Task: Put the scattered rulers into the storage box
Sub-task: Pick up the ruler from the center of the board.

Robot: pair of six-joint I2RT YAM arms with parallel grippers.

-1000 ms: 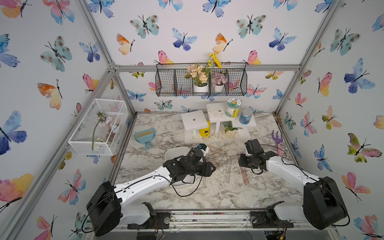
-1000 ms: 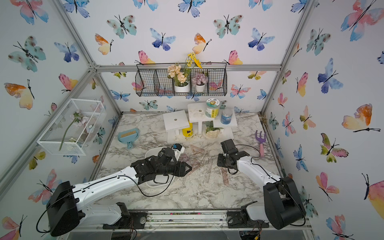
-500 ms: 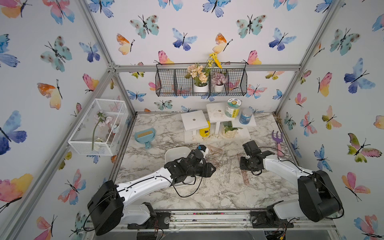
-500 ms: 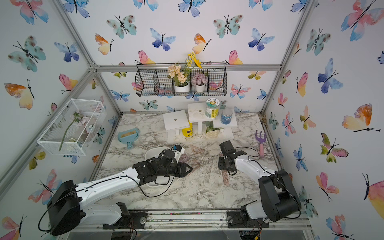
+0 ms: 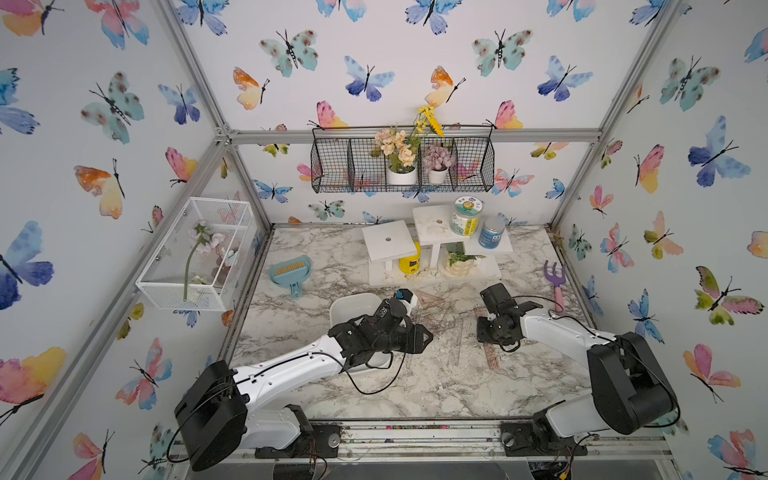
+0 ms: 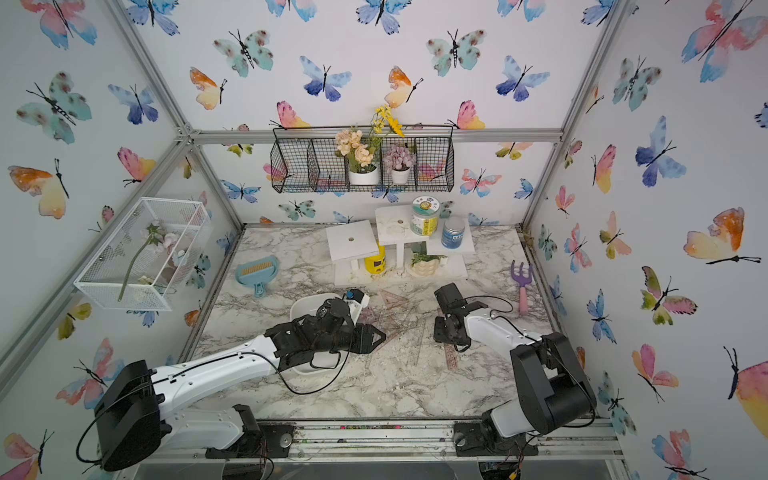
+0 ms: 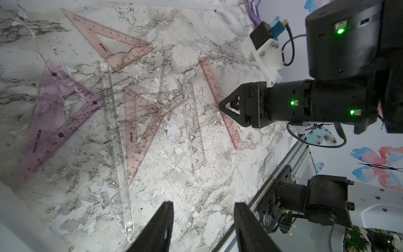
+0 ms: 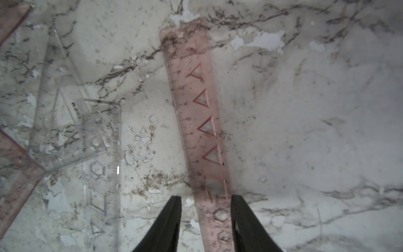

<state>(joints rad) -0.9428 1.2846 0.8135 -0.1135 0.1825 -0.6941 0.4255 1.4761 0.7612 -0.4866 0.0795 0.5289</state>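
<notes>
Several transparent rulers lie scattered on the marble. The left wrist view shows a pink set square [image 7: 109, 39], a purple set square [image 7: 54, 113], a long clear ruler [image 7: 115, 141] and a pink straight ruler [image 7: 218, 98]. My right gripper [image 8: 207, 198] is open and points down, its fingers either side of that pink straight ruler [image 8: 196, 109], with a gap on one side. My left gripper [image 7: 204, 206] is open over bare marble, holding nothing. The white storage box [image 5: 353, 303] lies partly under my left arm in both top views.
A purple-and-pink toy fork [image 5: 557, 282] lies by the right wall. A blue dustpan brush [image 5: 291, 270] sits at the back left. White stands with jars [image 5: 432, 245] fill the back middle. A white mesh basket [image 5: 195, 253] hangs on the left wall.
My right arm's elbow has swung inward and its gripper has edged slightly left over the pink straight ruler. The left arm has hardly moved.
</notes>
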